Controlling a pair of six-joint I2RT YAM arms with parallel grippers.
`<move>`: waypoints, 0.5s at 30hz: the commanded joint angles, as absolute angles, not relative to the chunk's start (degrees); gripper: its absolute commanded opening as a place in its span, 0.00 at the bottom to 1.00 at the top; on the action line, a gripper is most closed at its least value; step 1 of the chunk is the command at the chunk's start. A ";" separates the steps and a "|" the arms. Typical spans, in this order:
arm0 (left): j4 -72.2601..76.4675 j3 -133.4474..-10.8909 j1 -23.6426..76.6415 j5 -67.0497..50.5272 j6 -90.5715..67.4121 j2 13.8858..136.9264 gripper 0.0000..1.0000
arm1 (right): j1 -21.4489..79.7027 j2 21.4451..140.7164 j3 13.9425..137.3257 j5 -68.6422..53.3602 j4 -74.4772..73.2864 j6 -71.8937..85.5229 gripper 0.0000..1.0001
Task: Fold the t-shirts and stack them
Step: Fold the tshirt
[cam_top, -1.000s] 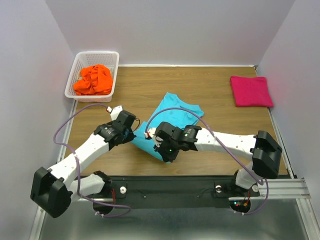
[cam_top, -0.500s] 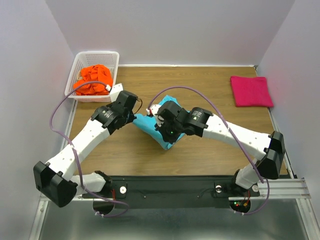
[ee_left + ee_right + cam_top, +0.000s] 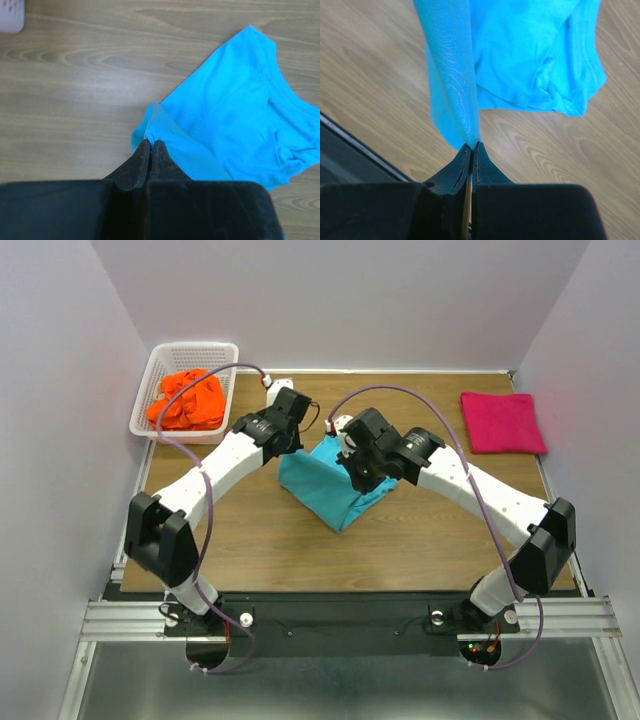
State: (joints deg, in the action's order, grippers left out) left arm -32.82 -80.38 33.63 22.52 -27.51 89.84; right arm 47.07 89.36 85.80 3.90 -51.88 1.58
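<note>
The turquoise-blue t-shirt (image 3: 325, 485) is partly lifted off the middle of the table, and the raised part hangs between both grippers. My left gripper (image 3: 285, 445) is shut on its left edge (image 3: 155, 131). My right gripper (image 3: 362, 472) is shut on its right edge (image 3: 452, 95). The cloth sags to a point toward the near side. The magenta-pink t-shirt (image 3: 502, 422) lies folded flat at the back right. The bright orange t-shirt (image 3: 188, 400) is bunched in the white basket (image 3: 152, 375) at the back left.
Grey walls stand close on the left, right and back of the wooden table (image 3: 240, 540). The black rail with the arm bases (image 3: 340, 618) runs along the near edge. Purple cables loop over both arms.
Both grippers have moved away from the near edge toward the back and risen, carrying part of the turquoise shirt with them. The held part of the shirt went higher, while the rest stayed on the table.
</note>
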 commanded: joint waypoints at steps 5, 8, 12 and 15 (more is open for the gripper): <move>-24.18 -91.31 33.13 20.22 -20.31 99.57 0.00 | 43.07 91.67 86.31 6.76 -52.47 0.44 0.01; -21.55 -92.90 33.13 19.51 -19.60 101.85 0.00 | 42.19 92.64 85.52 11.32 -51.59 0.53 0.01; -18.73 -94.04 33.05 19.25 -18.46 104.93 0.00 | 41.05 94.39 83.24 14.41 -49.14 0.62 0.01; -15.83 -94.13 33.05 18.20 -17.49 107.66 0.00 | 40.25 96.15 81.65 17.39 -45.80 0.88 0.01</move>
